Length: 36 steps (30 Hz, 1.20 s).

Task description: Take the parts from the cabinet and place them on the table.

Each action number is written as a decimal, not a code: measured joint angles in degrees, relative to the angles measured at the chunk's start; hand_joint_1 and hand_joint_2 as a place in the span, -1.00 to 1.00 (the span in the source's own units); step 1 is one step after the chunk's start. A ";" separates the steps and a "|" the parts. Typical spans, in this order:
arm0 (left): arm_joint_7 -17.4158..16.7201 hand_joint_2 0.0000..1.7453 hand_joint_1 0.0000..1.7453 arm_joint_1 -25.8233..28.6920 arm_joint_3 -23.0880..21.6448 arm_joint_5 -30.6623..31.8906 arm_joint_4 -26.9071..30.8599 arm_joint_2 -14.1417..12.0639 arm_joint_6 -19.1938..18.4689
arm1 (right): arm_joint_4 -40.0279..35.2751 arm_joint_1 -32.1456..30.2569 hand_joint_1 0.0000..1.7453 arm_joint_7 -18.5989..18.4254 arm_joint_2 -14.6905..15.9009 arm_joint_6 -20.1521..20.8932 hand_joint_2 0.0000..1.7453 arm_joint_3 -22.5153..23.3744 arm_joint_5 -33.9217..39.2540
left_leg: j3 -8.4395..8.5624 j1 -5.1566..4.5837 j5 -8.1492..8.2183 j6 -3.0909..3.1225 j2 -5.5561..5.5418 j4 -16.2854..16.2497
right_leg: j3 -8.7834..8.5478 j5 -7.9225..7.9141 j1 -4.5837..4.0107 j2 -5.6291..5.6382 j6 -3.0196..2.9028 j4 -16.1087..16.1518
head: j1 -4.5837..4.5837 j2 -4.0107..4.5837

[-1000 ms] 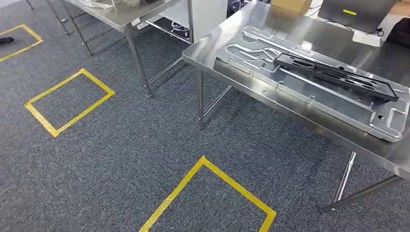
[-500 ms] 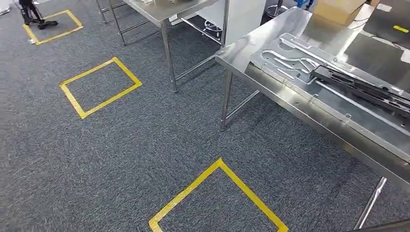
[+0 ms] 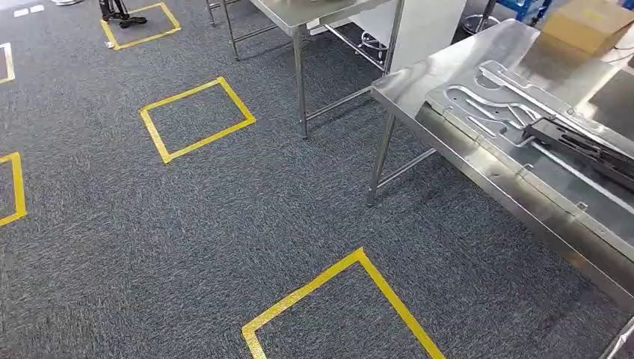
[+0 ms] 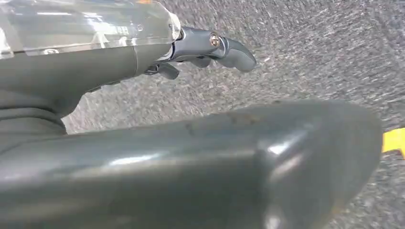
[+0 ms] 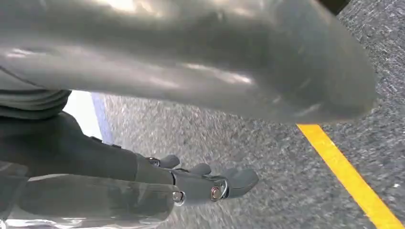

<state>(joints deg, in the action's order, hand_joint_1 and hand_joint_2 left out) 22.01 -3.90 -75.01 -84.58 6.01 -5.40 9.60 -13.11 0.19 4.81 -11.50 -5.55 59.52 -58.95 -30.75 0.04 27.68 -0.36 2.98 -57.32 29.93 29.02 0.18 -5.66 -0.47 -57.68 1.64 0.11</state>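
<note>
Evidently the robot is walking between stations, with both arms hanging beside its body over the carpet (image 3: pixel 224 224). The step in hand, as a judgement, is the walk back toward the cabinet for another part. Doing it well is likely a matter of steering along the taped yellow squares (image 3: pixel 196 118) and keeping well apart from the desk legs (image 3: pixel 380 161).

Going left to right in the head view: yellow squares are lying on the grey carpet, a farther desk (image 3: pixel 314 11) is standing at the top, and the near desk (image 3: pixel 419 82) is reaching in from the right. On it a silver plate (image 3: pixel 486 123) is lying flat, with a black part (image 3: pixel 579 142) resting across it. A cardboard box (image 3: pixel 587 22) is sitting beyond them.

The left hand (image 4: pixel 200 52) is carrying nothing, its fingers loosely extended over the carpet. The right hand (image 5: pixel 200 183) is likewise empty, fingers stretched out with small gaps between them.

Much is staying hidden. The cabinet is nowhere among these pictures, so how many parts are waiting there cannot be told. The plate and the black part are cut off at the right edge. In each wrist view a thick grey thumb is covering much of the picture, and the carpet there is blurred.
</note>
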 joint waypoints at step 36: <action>0.52 -1.00 -1.00 0.55 -2.45 0.44 -0.13 3.19 1.62 | -0.04 0.42 -1.00 -0.22 -0.52 -0.66 -1.00 2.45 -1.20 | 0.33 0.18 -1.20 1.77 -2.41 1.37 | 0.84 3.76 0.35 3.53 1.06 -4.02 | -0.20 0.00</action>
<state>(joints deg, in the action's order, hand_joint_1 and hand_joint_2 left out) 22.53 -3.35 -77.46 -84.15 5.88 -2.21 11.21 -13.16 0.61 4.59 -12.02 -6.21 61.96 -60.15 -30.42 0.22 26.48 1.40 0.57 -55.95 30.77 32.78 0.54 -2.14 0.59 -61.70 1.44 0.11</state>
